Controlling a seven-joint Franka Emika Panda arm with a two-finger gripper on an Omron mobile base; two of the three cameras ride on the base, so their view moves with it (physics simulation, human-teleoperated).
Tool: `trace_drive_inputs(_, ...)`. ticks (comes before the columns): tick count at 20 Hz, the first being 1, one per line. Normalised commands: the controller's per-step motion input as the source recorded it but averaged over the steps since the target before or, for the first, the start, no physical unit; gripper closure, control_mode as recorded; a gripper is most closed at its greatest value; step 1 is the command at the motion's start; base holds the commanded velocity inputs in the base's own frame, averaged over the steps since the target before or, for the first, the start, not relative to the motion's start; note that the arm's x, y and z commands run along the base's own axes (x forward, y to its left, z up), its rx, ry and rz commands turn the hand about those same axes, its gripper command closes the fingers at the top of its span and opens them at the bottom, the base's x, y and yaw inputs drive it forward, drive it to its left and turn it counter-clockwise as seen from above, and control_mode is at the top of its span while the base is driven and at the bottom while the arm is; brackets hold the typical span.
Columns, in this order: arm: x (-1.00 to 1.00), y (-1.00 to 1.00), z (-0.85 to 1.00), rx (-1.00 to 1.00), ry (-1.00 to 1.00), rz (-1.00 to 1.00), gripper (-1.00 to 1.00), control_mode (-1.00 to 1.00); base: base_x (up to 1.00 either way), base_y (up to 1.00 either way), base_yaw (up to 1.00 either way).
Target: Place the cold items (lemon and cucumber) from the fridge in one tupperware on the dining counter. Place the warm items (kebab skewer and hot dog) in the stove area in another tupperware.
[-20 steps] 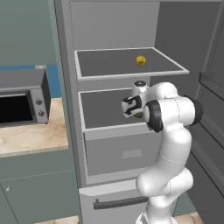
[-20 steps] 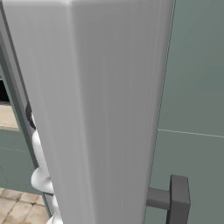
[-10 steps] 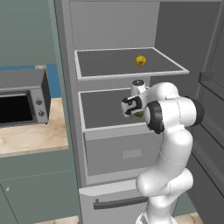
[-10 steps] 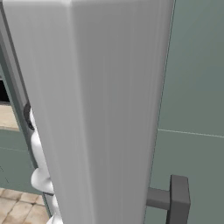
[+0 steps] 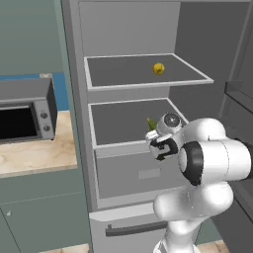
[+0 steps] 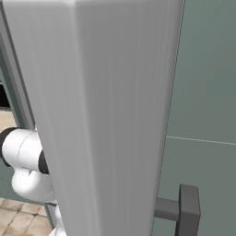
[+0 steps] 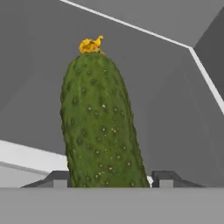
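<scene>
At the front edge of the fridge's middle shelf (image 5: 129,123) | gripper (image 5: 159,146) pinching the cucumber (image 7: 101,127) low on its body | looks stiff, bumpy, fairly light; a mid-length hold would tip less | lemon (image 5: 158,68) waits on the upper shelf's right side

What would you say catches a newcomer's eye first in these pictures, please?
The green cucumber with its orange tip looms large in the hand view, sitting between the two fingertips of the hand, which is closed on it at the fridge's middle shelf. Next comes the small yellow lemon, alone on the shelf above. The bulky white arm stands out in the left base view.
</scene>
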Motion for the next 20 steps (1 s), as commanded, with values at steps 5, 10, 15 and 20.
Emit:
trace_drive_inputs(5,-0.91,0.05,0.88,0.13,-0.02,-0.07,1.00,-1.00,0.00,0.00,0.00)
trace_drive_inputs(10,-0.75,0.08,1.00,0.13,0.04,-0.02,1.00,-1.00,0.00,0.00,0.00)
trace_drive_inputs(15,-0.74,0.07,0.84,0.10,0.13,0.00,1.00,-1.00,0.00,0.00,0.00)
trace_drive_inputs(20,-0.80,0.10,0.59,0.05,0.15,0.00,1.00,-1.00,0.00,0.00,0.00)
